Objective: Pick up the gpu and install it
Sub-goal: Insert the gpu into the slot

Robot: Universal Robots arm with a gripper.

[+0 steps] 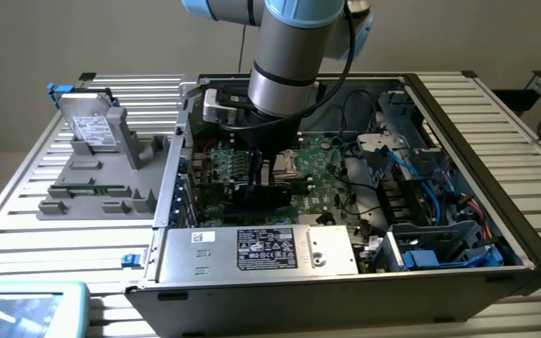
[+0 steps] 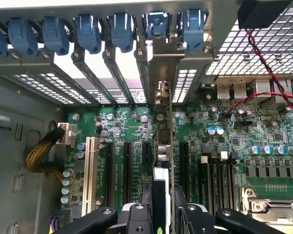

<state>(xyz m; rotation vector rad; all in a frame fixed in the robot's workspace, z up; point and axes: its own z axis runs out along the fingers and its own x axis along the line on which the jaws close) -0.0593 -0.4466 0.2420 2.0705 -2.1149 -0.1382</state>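
claw: black two-finger gripper clamped on thin green-and-black gpu card | where: inside open black computer case, 12 o'clock of silver power-supply box, exterior view | why: card held edge-down along green motherboard slot, apparently for seating

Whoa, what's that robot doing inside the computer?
The robot arm reaches down into an open computer case. Its gripper holds a thin graphics card on edge, upright over the slots of the green main board, with the card's metal end at the back wall. I cannot tell whether it is pushed in.
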